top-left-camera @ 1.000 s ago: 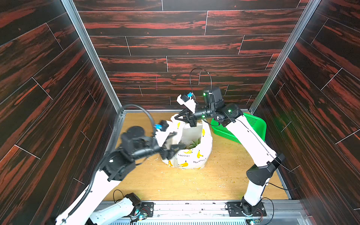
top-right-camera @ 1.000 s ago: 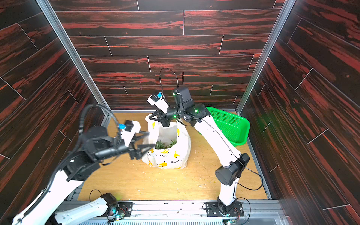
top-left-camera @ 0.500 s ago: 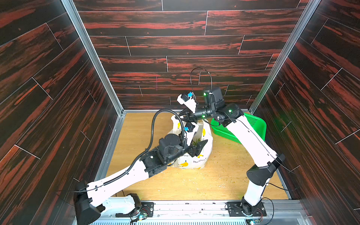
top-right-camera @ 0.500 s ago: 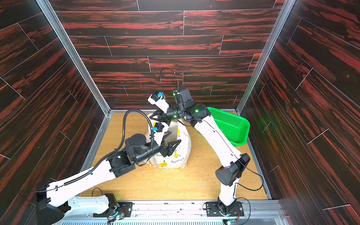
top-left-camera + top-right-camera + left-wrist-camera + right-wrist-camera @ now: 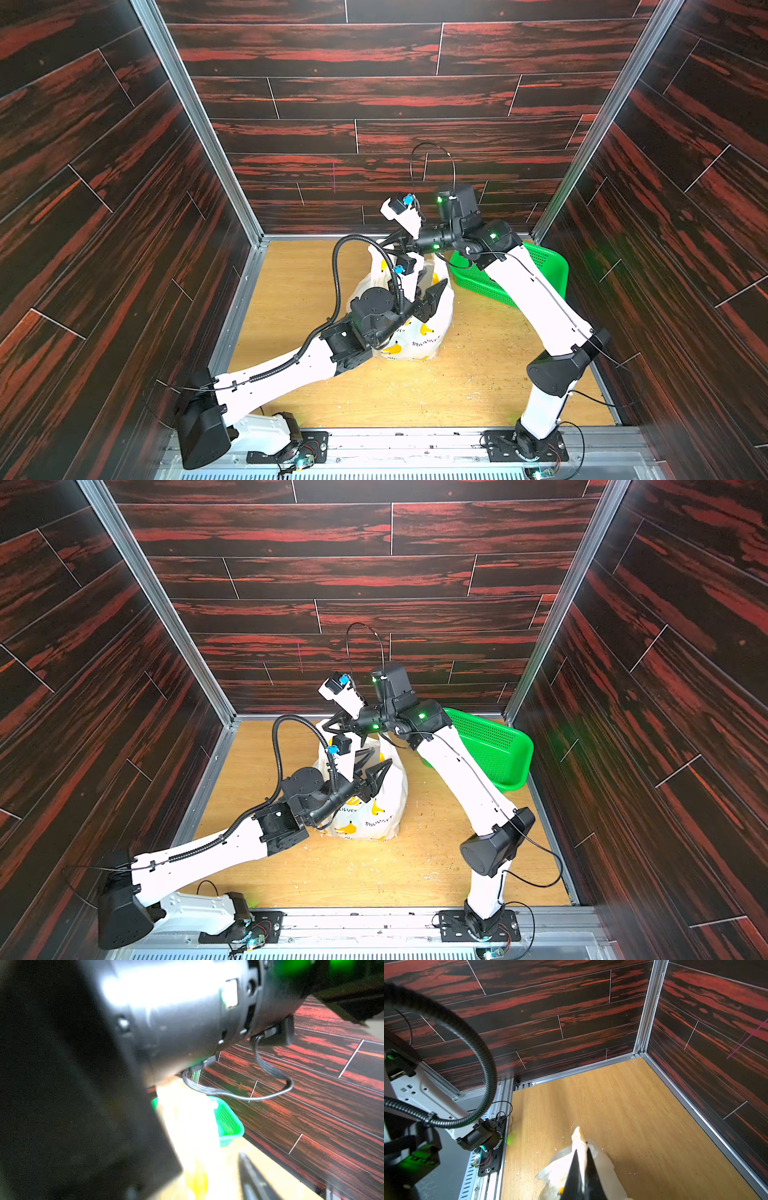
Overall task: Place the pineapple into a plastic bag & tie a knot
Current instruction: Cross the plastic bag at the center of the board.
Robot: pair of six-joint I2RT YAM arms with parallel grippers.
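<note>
Both top views show a worktop (image 5: 478, 382) of pale wood, walled on the left, back and right by dark red-grained panels, with aluminium posts in the far corners and a metal rail along the near edge. By the left wall a strip of worktop lies bare. The left arm crosses it slantwise from its base at the near-left corner, a black ribbed hose (image 5: 336, 274) arching above it.

The left hand (image 5: 433, 284) hangs at the mouth of the plastic bag (image 5: 419, 336), jaws standing apart. Whether any plastic lies between them cannot be told. The bag stands on the worktop towards the back, a little left of the middle. It is white and printed with yellow bananas. Its black Japanese lettering (image 5: 376, 823) begins "かわいい" before folds hide the rest.

Above it, the right hand (image 5: 582, 1155) is pinched closed on an upper strip of the bag, as the right wrist view shows. A wide band of crumb-strewn worktop lies open between the bag and the near rail.

At the far right corner a green perforated basket (image 5: 544, 270) sits close against the right wall, and the right forearm passes over its near edge.
</note>
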